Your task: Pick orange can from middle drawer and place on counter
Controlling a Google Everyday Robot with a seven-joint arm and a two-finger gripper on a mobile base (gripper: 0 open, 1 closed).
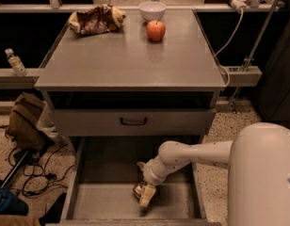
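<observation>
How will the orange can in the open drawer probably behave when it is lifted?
The can looks shiny and metallic, so it may slip. It is small, so probably light. It sits at the gripper on the bare flat floor of the drawer; if it tips, it might roll.

Down at 6 o'clock in the open middle drawer (102, 202), gripper (145, 195) right against the orange can (137, 190) on the grey floor. Above, drawer front (182, 122) with black handle. On the counter (126, 62) toward 12 o'clock, red apple (156, 30) just before white bowl (152, 10); brown snack bag (95, 19) at 11.
</observation>
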